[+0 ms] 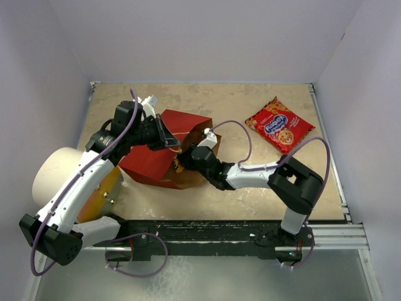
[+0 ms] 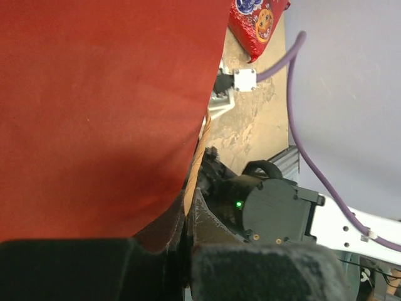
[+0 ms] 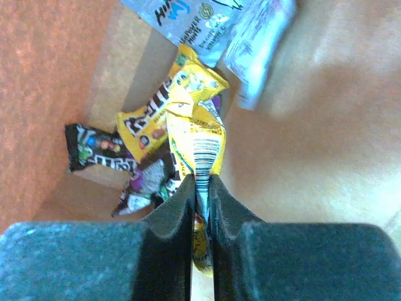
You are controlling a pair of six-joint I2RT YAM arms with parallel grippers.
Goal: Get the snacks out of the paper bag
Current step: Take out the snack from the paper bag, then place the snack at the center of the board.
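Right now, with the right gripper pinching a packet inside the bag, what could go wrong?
The right gripper grips the yellow packet around its middle, but it could still slip free on the way out. A second yellow packet lies right against it and might get dragged along. The left gripper holds the paper bag by its cord handle, which may tear or slip.

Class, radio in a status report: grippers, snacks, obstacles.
Left gripper shut on paper bag handle. Right gripper shut on yellow packet inside bag. Red cookie bag already out. Other packets crowd it.
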